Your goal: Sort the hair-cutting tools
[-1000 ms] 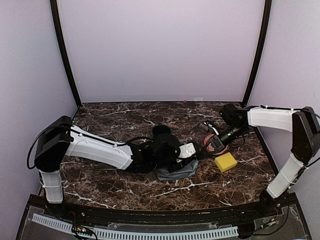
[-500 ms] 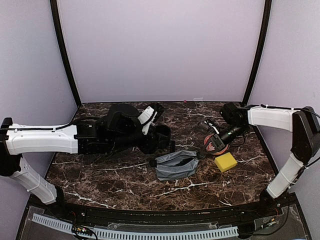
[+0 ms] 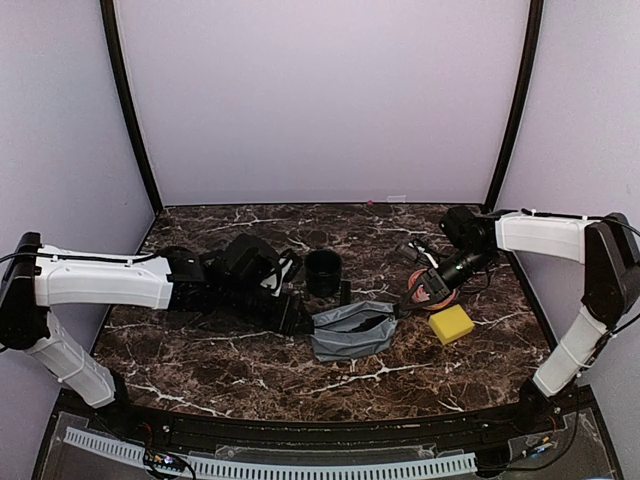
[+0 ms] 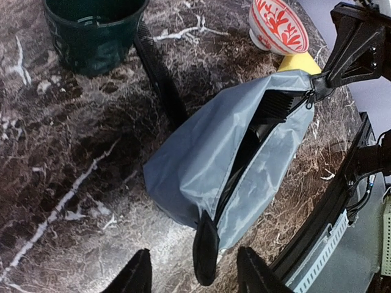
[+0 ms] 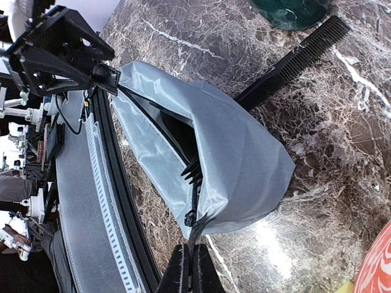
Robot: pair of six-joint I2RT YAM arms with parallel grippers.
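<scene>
My left end effector point(image 4: 197, 274) is hovering beside the gray pouch point(image 4: 201, 159) on the bench point(image 3: 200, 350); its fingers point(image 4: 137, 274) are wide apart and hold nothing, with the pouch's black end tab point(image 4: 206, 247) between them, so I think it is about to grab there; my right end effector point(image 5: 189, 271) is pinched tight on the zipper pull point(image 5: 190, 218) at the other end; the black comb point(image 4: 160, 73) lies outside, one end hidden by the pouch, near the green cup point(image 4: 91, 30); something dark with teeth sits inside, I cannot tell what; no scissors show.
</scene>
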